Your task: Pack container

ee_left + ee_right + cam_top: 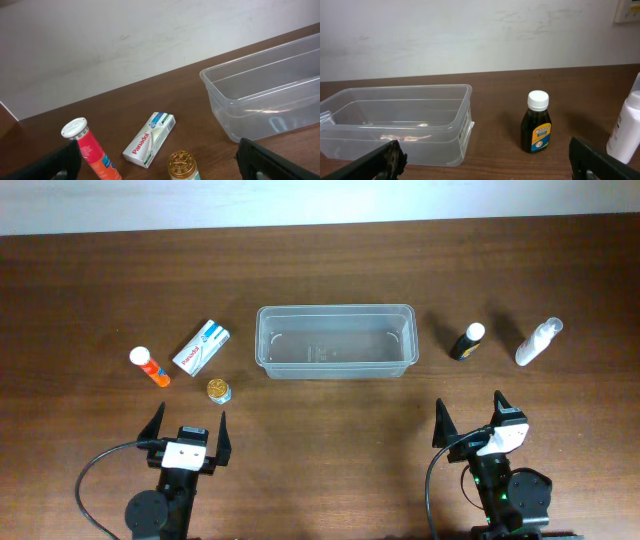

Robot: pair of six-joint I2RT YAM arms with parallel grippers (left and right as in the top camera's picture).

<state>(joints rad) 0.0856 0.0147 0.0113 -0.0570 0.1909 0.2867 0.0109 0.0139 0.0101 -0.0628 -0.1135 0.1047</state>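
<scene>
The clear rectangular plastic container [335, 370] is lying empty on the brown wooden surface [330, 260], long axis crosswise, ahead of and midway between the left arm [185, 452] and right arm [500, 442], whose released jaws are holding nothing

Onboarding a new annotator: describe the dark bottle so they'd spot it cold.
Find the clear container in the middle. Off its right end are two bottles; the dark bottle is the nearer one. Dark body, white cap and yellow-blue label set it apart from the all-white bottle beyond.
</scene>
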